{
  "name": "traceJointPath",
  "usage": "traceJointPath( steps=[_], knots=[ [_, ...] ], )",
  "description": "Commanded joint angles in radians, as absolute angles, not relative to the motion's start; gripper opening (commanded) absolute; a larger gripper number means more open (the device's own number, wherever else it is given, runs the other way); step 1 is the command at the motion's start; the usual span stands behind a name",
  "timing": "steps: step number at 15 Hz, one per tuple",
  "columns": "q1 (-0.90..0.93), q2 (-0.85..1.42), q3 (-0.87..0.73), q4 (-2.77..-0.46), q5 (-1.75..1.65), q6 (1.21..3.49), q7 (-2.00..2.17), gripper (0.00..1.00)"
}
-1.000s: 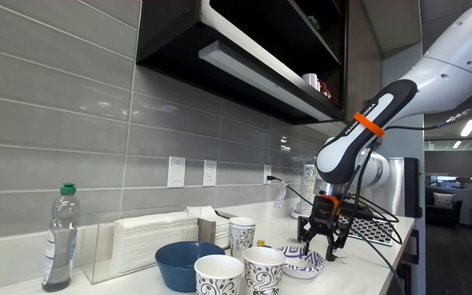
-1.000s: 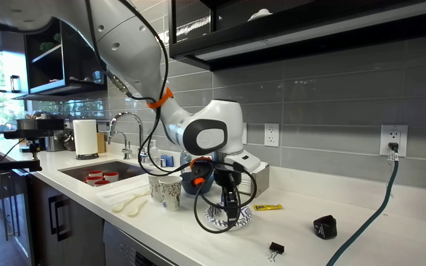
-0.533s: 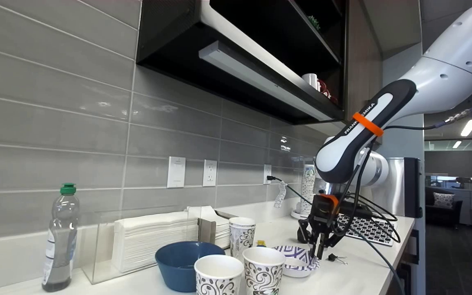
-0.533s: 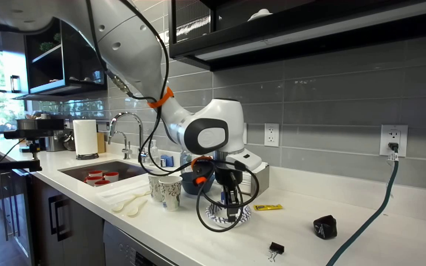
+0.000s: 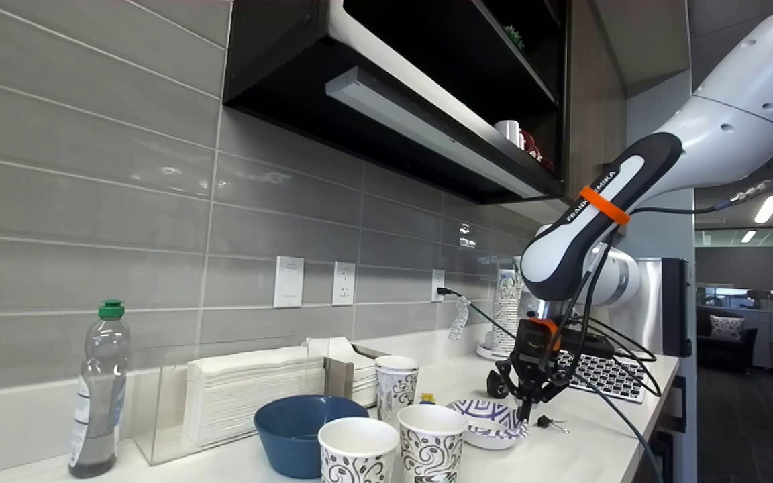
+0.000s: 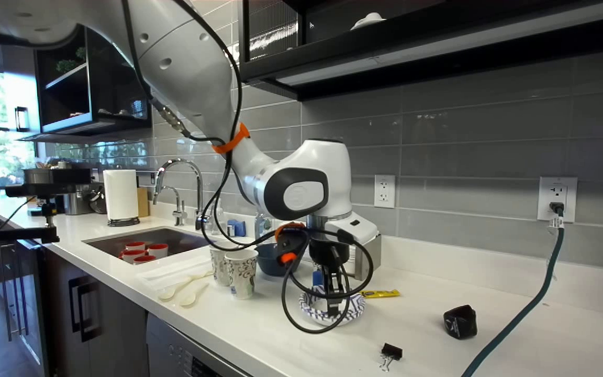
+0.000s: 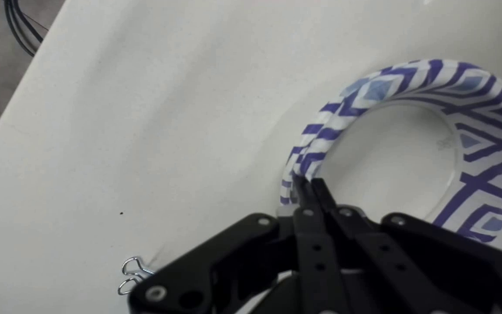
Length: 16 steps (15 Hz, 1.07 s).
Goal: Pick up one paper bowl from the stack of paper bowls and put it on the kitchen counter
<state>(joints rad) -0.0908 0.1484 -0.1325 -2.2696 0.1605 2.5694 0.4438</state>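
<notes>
"White paper, printed with violet-blue stripes: I'd expect next to no weight. Where is the paper bowl [image 7: 390, 161] now?"

"At the top of the stack of paper bowls [image 6: 312, 312] on the counter [image 7: 155, 144]. In the wrist view a second striped rim shows just outside the upper one. Whether the top bowl is free of it, I can't tell."

"And the pincer [image 7: 310, 181]?"

"Closed, pinching the upper rim, one tip inside and one outside. The lower rim shows beyond the outer tip, so probably just one bowl is held."

"Good place to hold it?"

"I'd say so. The rim should be the stiffest part; the side would likely buckle under a hard squeeze. Nested paper can cling, so lift slowly and check for a second bowl."

"What about the other containers?"

"The blue bowl [image 5: 292, 449] and two near paper cups [image 5: 432, 446], in an exterior view, show their inner walls, but I can't make out their bottoms. Behind the blue bowl, a clear box [image 5: 168, 409] holds white napkins [image 5: 252, 396]."

"And the mugs [image 6: 158, 251]?"

"Red and white, several together in the sink [image 6: 189, 238], in an exterior view. What they hold, if anything, is too small to make out."
</notes>
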Motion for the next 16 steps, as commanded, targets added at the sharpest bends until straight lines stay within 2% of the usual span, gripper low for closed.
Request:
traceJointPath(
  steps=[1, 16],
  knots=[
    [-0.093, 0.138, -0.134, -2.262, 0.166, 2.568, 0.422, 0.00],
    [-0.104, -0.024, -0.119, -2.304, 0.381, 2.568, 0.243, 0.00]
  ],
)
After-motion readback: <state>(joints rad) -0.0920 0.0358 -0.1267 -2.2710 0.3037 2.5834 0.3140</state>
